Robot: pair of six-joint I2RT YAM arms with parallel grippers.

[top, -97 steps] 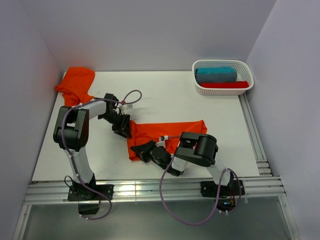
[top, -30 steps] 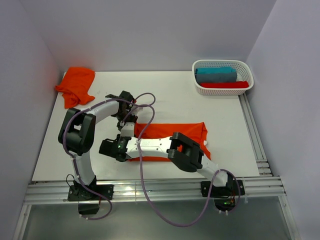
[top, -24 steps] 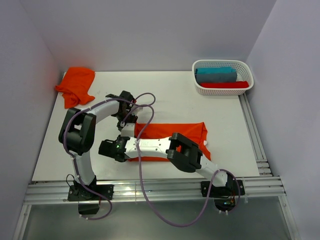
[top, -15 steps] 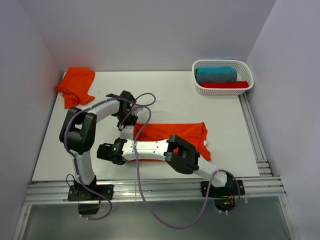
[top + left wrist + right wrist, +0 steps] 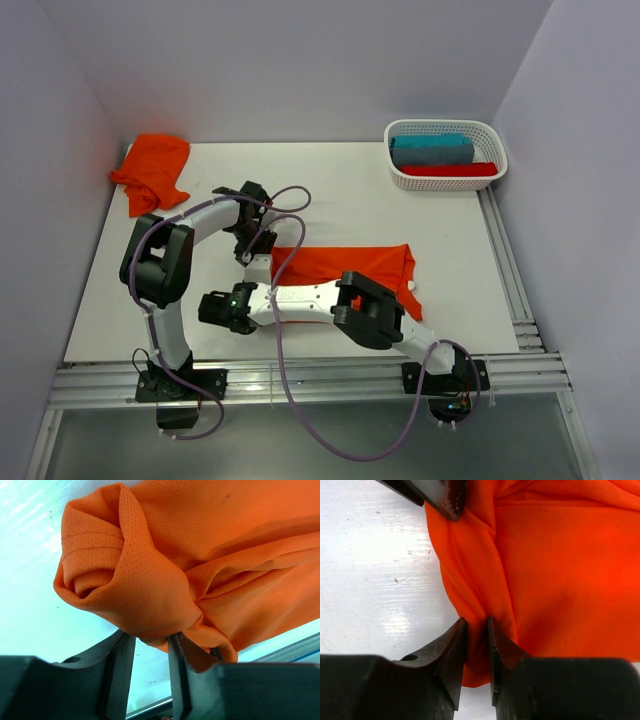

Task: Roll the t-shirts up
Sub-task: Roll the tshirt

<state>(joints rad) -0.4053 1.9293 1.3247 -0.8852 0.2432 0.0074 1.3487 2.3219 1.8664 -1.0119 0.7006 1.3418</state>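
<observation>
Your left gripper point(image 5: 151, 642) is open and your right gripper point(image 5: 476, 625) is closing at the orange t-shirt point(image 5: 345, 262) (its 9 o'clock edge); uneven pulling could unroll it.

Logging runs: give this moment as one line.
left pincer: open at folded t-shirt, rolled end | right pincer: closing on its edge | spare t-shirt: far-left corner

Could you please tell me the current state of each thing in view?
middle t-shirt: folded into a long strip, left end rolled up.
corner t-shirt: crumpled, not rolled.
left gripper: open at the middle t-shirt's rolled end.
right gripper: closing on the middle t-shirt's edge.
basket: holding a teal cloth and a red cloth.
</observation>
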